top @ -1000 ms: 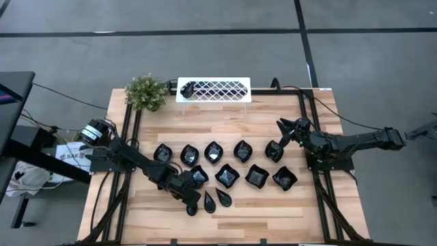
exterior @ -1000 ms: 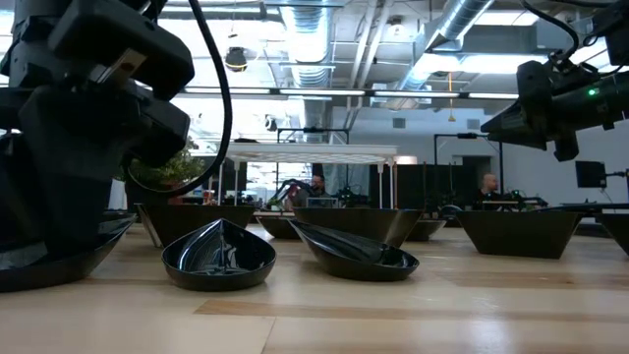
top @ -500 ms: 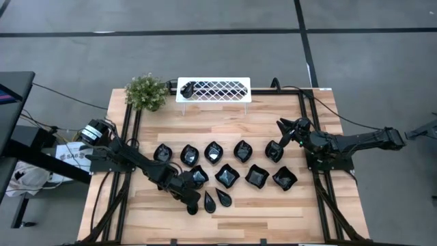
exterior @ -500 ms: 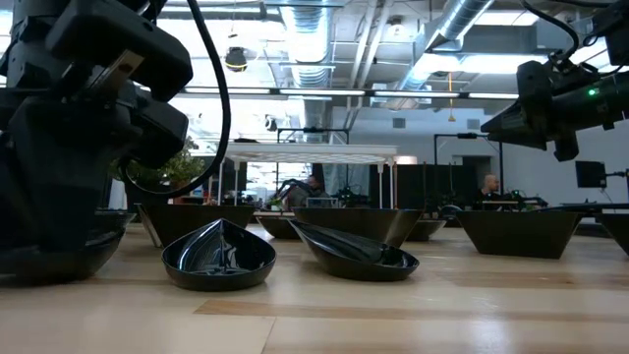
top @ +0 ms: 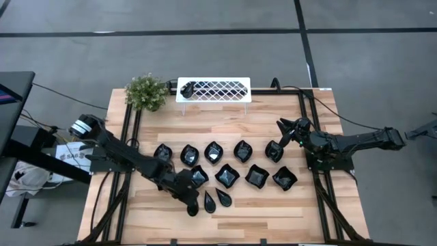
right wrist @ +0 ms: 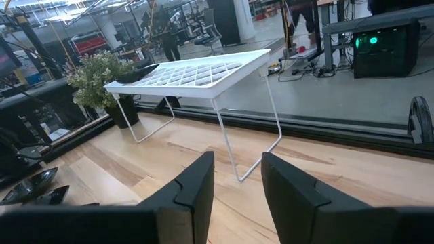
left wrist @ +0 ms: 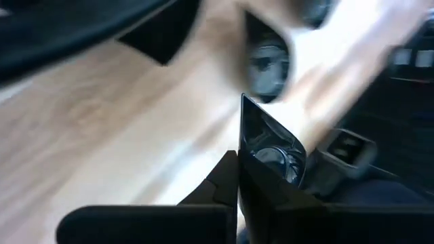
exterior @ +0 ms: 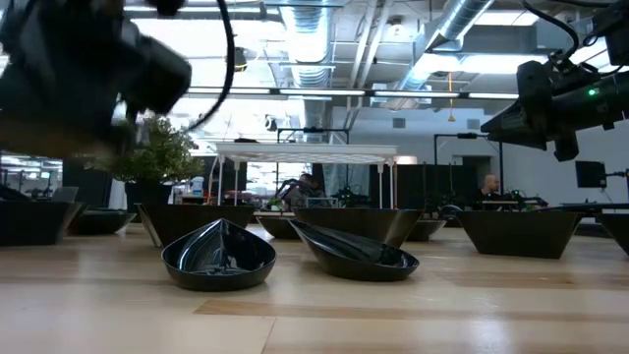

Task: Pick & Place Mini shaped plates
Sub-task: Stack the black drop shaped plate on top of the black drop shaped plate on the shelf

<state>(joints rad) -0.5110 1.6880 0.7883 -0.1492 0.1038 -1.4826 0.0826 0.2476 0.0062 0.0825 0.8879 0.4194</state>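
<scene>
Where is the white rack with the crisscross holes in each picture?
High view: the white lattice-patterned rack stands at the table's far edge, middle.
Low view: far behind the dishes, centre.
Left wrist view: not in it.
Right wrist view: ahead, upper middle.
Shared landmark: the small green potted plant beside it.

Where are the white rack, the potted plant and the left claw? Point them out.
white rack (top: 214, 89), high view, middle of its lattice top
potted plant (top: 146, 92), high view, its foliage
left claw (left wrist: 239, 177), left wrist view, between shut fingertips
</scene>
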